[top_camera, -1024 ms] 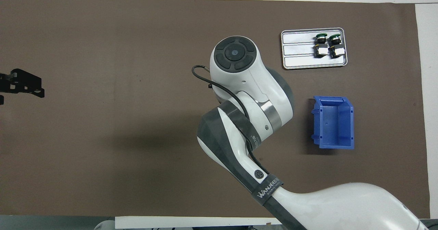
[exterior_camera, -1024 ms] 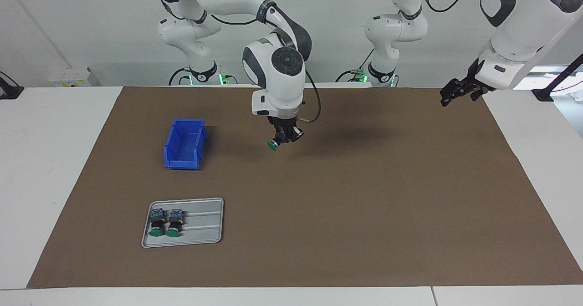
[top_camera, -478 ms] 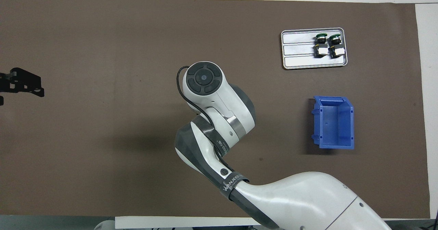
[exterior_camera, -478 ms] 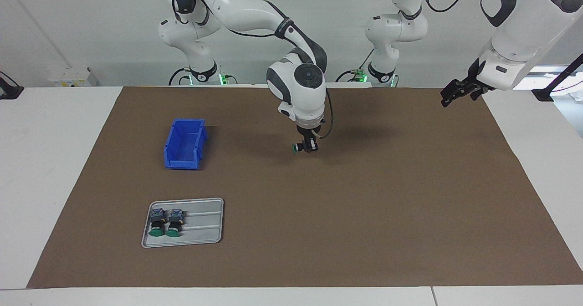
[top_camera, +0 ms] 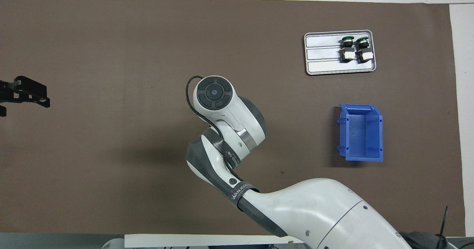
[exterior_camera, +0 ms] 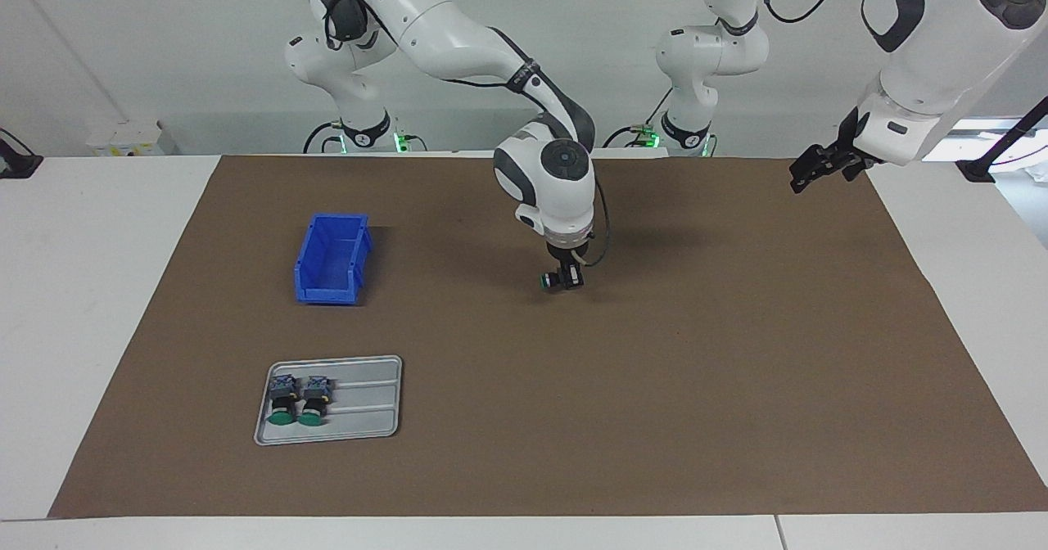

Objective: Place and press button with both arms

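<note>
My right gripper (exterior_camera: 565, 279) is shut on a green-capped button (exterior_camera: 547, 281) and holds it low over the middle of the brown mat (exterior_camera: 655, 353), cap turned sideways. In the overhead view the right arm's wrist (top_camera: 214, 93) hides the gripper and the button. Two more buttons alike lie side by side (exterior_camera: 299, 398) in a grey tray (exterior_camera: 368, 403), also seen in the overhead view (top_camera: 355, 49). My left gripper (exterior_camera: 815, 165) hangs raised over the mat's edge at the left arm's end and waits; it shows in the overhead view (top_camera: 26, 93).
A blue open bin (exterior_camera: 332, 257) stands on the mat nearer to the robots than the tray (top_camera: 326, 56), toward the right arm's end; it shows in the overhead view (top_camera: 361, 132). White table (exterior_camera: 82, 288) surrounds the mat.
My right gripper has carried the button toward the left arm's end of the table and lowered it close to the mat. The left gripper has barely moved.
</note>
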Tool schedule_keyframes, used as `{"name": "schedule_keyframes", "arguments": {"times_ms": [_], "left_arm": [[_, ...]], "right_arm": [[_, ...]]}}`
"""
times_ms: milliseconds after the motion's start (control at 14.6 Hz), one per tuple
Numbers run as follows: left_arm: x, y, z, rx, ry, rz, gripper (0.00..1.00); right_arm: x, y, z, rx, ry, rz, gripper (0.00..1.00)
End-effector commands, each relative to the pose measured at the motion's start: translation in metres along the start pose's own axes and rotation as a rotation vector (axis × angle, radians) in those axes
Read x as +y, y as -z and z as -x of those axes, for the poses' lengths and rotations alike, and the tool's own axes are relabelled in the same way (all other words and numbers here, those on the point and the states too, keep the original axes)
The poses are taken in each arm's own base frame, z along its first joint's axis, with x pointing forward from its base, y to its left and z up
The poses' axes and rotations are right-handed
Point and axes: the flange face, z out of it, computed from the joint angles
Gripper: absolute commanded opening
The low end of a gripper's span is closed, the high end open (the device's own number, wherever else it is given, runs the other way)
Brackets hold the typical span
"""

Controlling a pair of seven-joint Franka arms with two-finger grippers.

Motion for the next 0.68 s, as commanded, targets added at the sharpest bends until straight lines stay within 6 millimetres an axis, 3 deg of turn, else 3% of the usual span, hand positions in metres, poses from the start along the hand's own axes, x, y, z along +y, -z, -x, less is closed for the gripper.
{"name": "schedule_keyframes", "arguments": {"times_ms": [0,137,273,478,615], "left_arm": [[-0.009,0.0,0.008,0.024,0.023,0.011,1.0],[-0.008,0.0,0.008,0.025,0.019,0.009,1.0],[-0.008,0.0,0.008,0.023,0.007,0.009,1.0],[-0.004,0.0,0.009,0.027,0.002,0.008,1.0],[-0.002,0.001,0.008,0.029,0.017,0.012,1.0]], "right_arm": [[0.004,-0.007,-0.003,0.003,-0.022,-0.028,0.34],[0.006,-0.011,-0.004,0.008,-0.02,-0.022,0.55],[0.003,-0.004,-0.003,0.007,-0.02,-0.025,0.6],[-0.007,0.023,-0.005,0.013,-0.018,-0.018,0.73],[-0.021,0.055,-0.036,0.014,0.01,-0.028,0.98]]}}
